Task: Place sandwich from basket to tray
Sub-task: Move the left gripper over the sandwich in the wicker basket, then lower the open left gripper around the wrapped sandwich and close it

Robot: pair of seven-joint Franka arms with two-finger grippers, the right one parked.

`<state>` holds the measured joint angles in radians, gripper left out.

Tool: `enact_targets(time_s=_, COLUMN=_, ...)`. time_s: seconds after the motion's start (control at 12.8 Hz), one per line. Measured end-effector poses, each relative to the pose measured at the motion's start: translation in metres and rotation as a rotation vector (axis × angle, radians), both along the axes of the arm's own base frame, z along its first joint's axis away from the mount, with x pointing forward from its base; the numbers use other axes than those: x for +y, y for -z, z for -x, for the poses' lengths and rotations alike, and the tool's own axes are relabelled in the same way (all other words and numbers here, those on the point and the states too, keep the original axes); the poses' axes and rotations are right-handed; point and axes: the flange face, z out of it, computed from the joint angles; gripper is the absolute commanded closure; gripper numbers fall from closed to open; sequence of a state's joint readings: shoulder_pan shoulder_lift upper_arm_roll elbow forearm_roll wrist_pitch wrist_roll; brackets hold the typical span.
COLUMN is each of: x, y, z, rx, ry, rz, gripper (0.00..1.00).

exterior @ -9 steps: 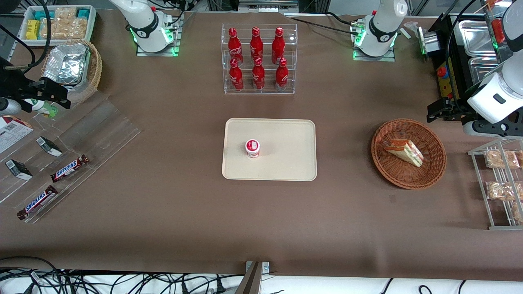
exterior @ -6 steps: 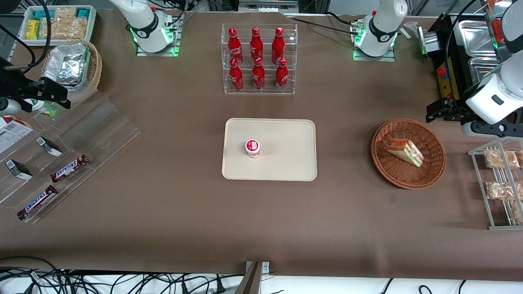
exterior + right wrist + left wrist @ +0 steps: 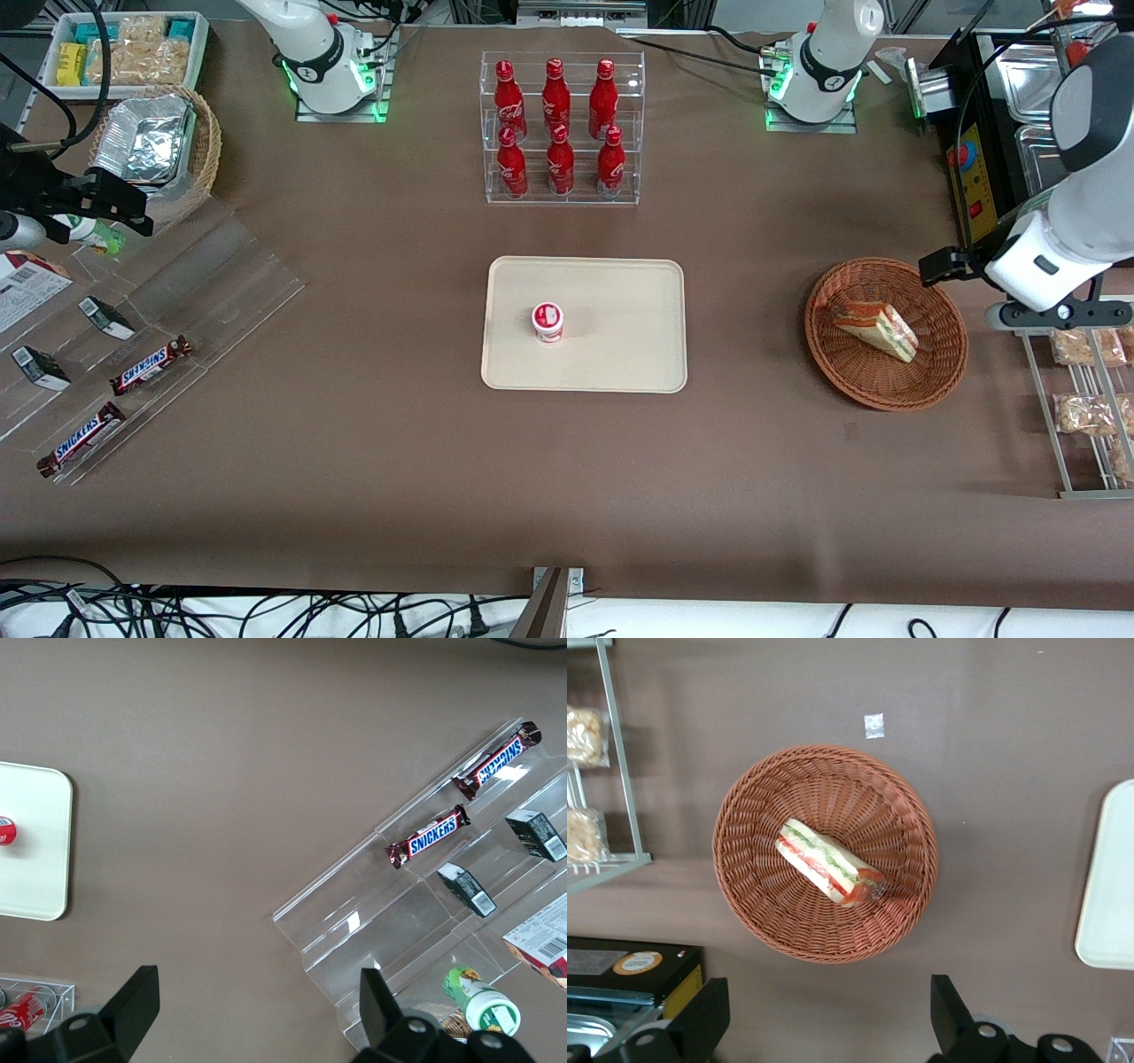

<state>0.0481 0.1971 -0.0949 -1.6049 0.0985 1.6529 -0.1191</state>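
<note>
The sandwich (image 3: 877, 326), a wrapped white-bread wedge with green and red layers, lies in the round reddish-brown basket (image 3: 886, 394). It also shows in the left wrist view (image 3: 829, 861), inside the basket (image 3: 744, 877). My left gripper (image 3: 941, 264) hangs open and empty above the basket's rim, farther from the front camera than the sandwich. In the left wrist view the gripper (image 3: 828, 1028) has its fingers wide apart with bare table between them. The cream tray (image 3: 620, 292) lies mid-table with a small red-and-white cup (image 3: 547, 321) on it; its edge shows in the wrist view (image 3: 1109, 895).
A wire rack with snack bags (image 3: 1085, 408) stands close beside the basket at the working arm's end. A black box with metal trays (image 3: 974, 168) is farther from the camera there. A clear rack of red bottles (image 3: 560, 133) stands past the tray.
My left arm has come down a little, with the gripper still by the basket's rim. The sandwich, basket and tray have not moved.
</note>
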Motion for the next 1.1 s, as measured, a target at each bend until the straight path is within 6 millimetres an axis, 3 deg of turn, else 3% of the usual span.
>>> enact_targets(time_s=0.47, x=0.02, y=0.082, z=-0.005, rx=-0.029, ry=-0.245, rz=-0.025, gripper=0.0)
enact_targets(time_s=1.1, x=0.03, y=0.162, z=0.02, rx=-0.14, ry=-0.58, rz=-0.03, gripper=0.0)
